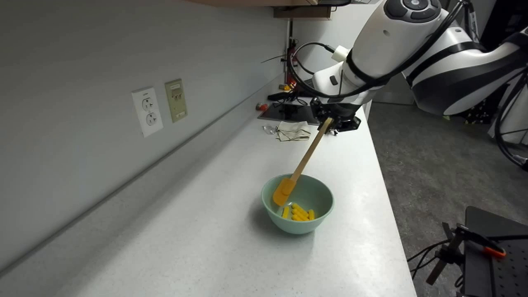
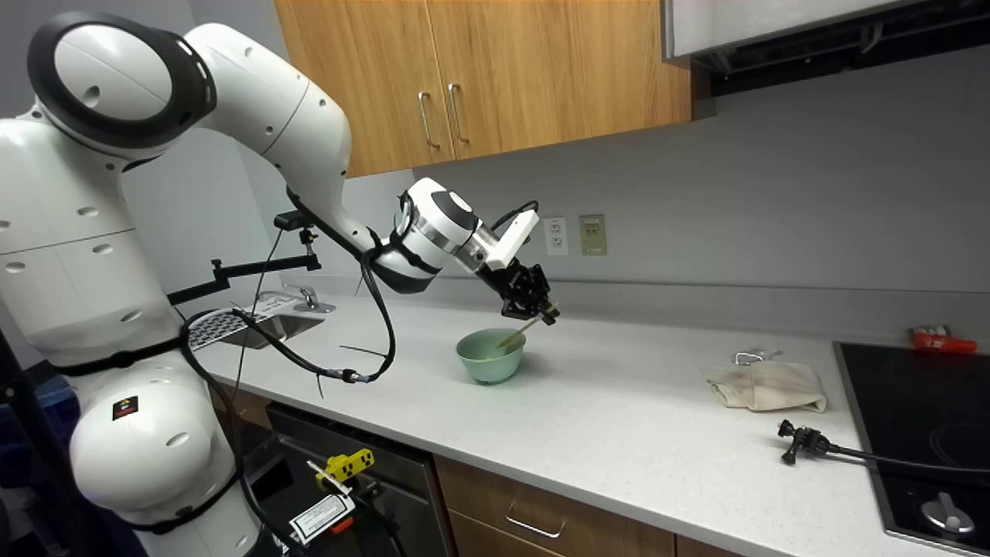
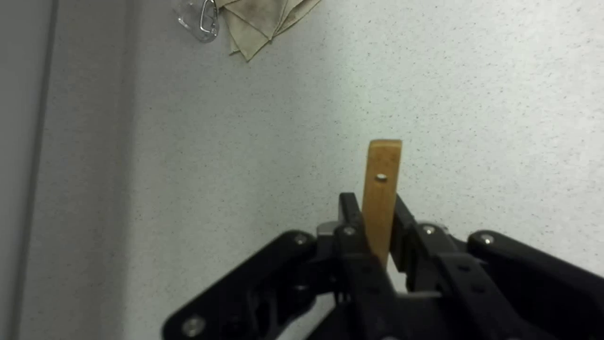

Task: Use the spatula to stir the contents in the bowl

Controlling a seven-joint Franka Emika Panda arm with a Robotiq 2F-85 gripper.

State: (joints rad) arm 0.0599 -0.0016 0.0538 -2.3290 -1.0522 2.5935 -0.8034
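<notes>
Round mint-green bowl [image 1: 295, 227] sits upright on the counter [image 1: 350, 255], clear of its back and front edges. Yellow contents [image 1: 300, 213] are short sticks at the bottom, most bunched side by side, a stray on either side. Spatula [image 1: 305, 163] is tilted: orange head down inside the bowl, light wood handle up past the rim, hole near its end.
</notes>
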